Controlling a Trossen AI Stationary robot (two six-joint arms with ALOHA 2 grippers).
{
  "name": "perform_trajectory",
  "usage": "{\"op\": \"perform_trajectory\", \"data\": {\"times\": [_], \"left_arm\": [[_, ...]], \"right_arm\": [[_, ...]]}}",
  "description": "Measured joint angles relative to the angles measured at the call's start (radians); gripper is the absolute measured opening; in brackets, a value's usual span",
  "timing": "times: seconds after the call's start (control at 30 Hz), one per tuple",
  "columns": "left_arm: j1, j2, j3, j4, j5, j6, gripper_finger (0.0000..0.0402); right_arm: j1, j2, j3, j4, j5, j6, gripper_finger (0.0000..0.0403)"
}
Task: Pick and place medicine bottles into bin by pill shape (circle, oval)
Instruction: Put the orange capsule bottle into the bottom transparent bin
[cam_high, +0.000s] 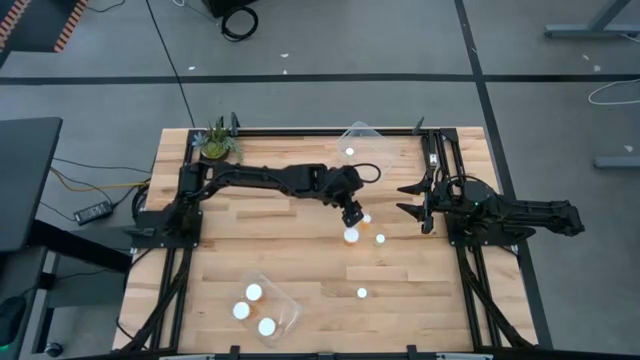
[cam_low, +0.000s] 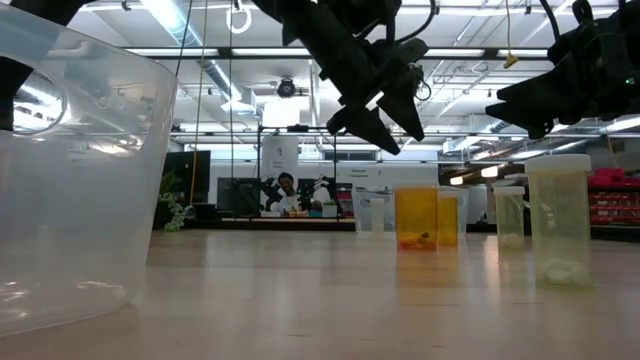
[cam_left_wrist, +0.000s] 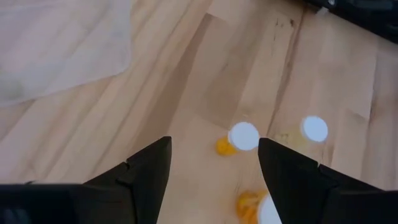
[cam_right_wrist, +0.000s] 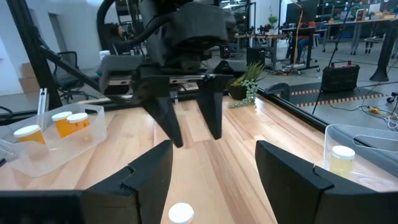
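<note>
Four medicine bottles with white caps stand on the table's middle: one (cam_high: 366, 217) right beside my left gripper, one (cam_high: 350, 236) just nearer, one (cam_high: 380, 239) to the right, and one (cam_high: 362, 293) toward the near edge. My left gripper (cam_high: 352, 213) is open and empty, and hangs above them, clear of the table in the low view (cam_low: 385, 120). Its wrist view (cam_left_wrist: 214, 162) shows a bottle (cam_left_wrist: 244, 137) ahead between the finger lines. My right gripper (cam_high: 403, 198) waits open and empty at the table's right.
A clear bin (cam_high: 285, 318) at the near left holds three bottles. A second clear bin (cam_high: 365, 133) at the far edge holds one bottle (cam_high: 350, 152). A small green plant (cam_high: 216, 143) stands at the far left corner. Bare wood lies between the bins.
</note>
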Motion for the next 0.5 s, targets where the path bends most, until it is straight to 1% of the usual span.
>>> {"op": "perform_trajectory", "data": {"times": [0.17, 0.2, 0.3, 0.5], "left_arm": [[-0.014, 0.02, 0.001, -0.002, 0.004, 0.008, 0.0248], [-0.019, 0.026, -0.001, -0.022, 0.013, 0.013, 0.0247], [-0.044, 0.038, -0.002, -0.016, 0.044, 0.049, 0.0247], [-0.084, 0.038, -0.001, -0.038, 0.028, 0.085, 0.0253]], "right_arm": [[0.0, 0.0, 0.0, 0.0, 0.0, 0.0, 0.0237], [0.0, 0.0, 0.0, 0.0, 0.0, 0.0, 0.0237], [0.0, 0.0, 0.0, 0.001, 0.0, 0.0, 0.0237], [0.0, 0.0, 0.0, 0.0, 0.0, 0.0, 0.0237]]}}
